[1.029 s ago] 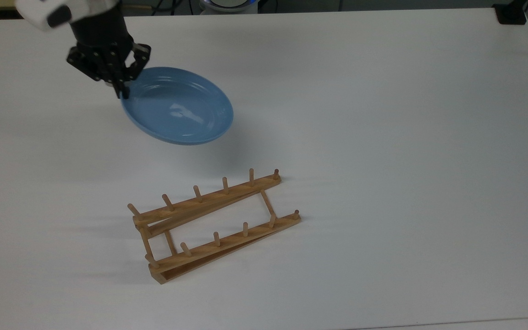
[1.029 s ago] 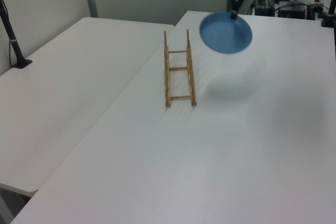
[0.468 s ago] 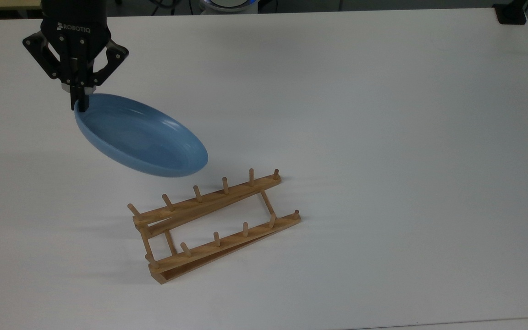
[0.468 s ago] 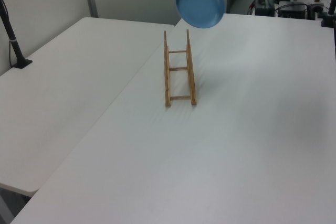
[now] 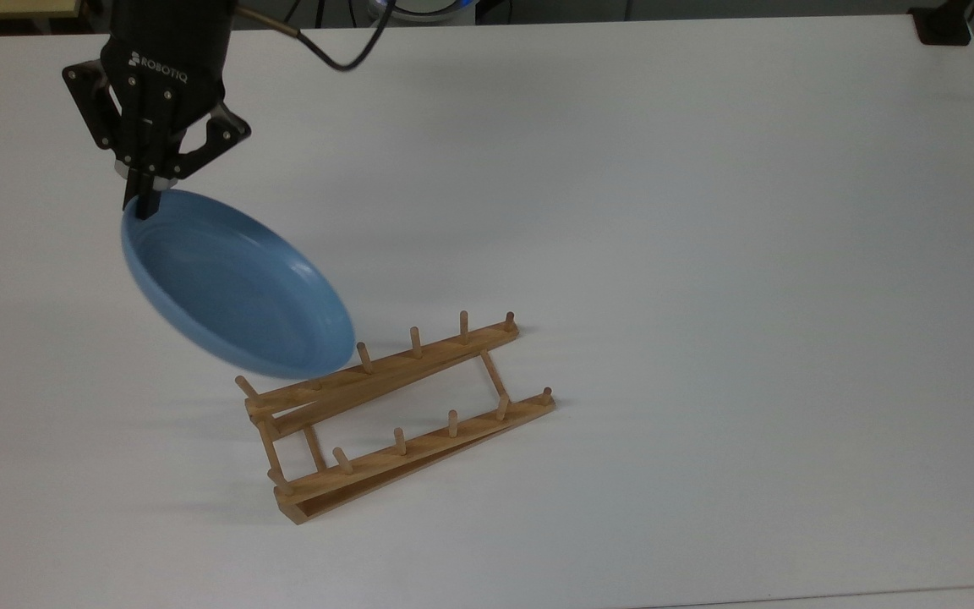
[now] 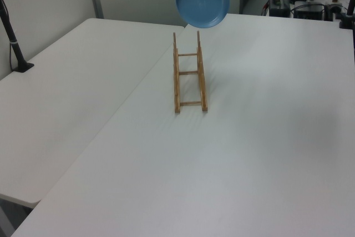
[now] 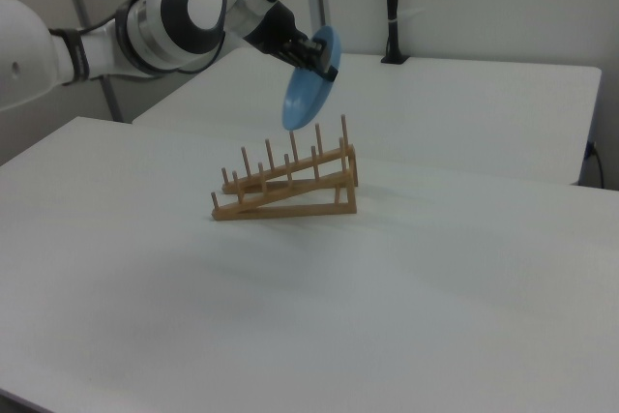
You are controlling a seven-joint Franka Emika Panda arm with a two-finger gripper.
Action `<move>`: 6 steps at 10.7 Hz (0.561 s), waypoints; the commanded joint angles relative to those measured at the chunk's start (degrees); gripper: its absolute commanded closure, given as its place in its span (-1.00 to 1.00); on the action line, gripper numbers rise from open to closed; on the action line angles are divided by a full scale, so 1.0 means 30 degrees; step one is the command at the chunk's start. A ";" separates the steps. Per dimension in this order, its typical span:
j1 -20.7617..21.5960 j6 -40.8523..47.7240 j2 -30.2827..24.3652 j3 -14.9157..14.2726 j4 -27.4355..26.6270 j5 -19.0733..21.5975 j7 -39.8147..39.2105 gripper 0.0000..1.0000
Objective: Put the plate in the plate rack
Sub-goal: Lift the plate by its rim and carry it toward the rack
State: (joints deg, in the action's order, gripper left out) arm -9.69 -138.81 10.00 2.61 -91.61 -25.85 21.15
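**Plate held in the air near the rack**

White lettering "ROBOTIQ" marks the black pincer (image 5: 146,205), which is clamped on the rim of the blue plate (image 5: 233,288). The plate hangs tilted above the white tabletop (image 5: 707,254), its lower edge overlapping the plate rack (image 5: 394,414) in the top view. Bare tabletop spreads wide toward the top view's right.

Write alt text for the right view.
A robot gripper holds a light-blue plate by its rim, tilted nearly on edge in the air above the tall end of a wooden plate rack standing on a white table.
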 commanded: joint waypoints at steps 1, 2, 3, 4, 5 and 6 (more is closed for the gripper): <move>0.0298 -0.0517 0.0707 -0.0107 0.0125 -0.2864 0.3814 1.00; 0.0589 -0.0517 0.1028 -0.0107 0.0183 -0.3362 0.4167 1.00; 0.0766 -0.0517 0.1176 -0.0107 0.0213 -0.3483 0.4460 1.00; 0.1058 -0.0517 0.1381 -0.0136 0.0213 -0.3629 0.4840 1.00; 0.1438 -0.0517 0.1441 -0.0137 0.0213 -0.4414 0.5656 1.00; 0.1674 -0.0517 0.1645 -0.0137 0.0213 -0.5785 0.7260 1.00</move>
State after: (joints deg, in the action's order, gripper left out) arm -6.91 -139.05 13.94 2.75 -91.60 -36.62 34.93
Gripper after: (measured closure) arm 0.952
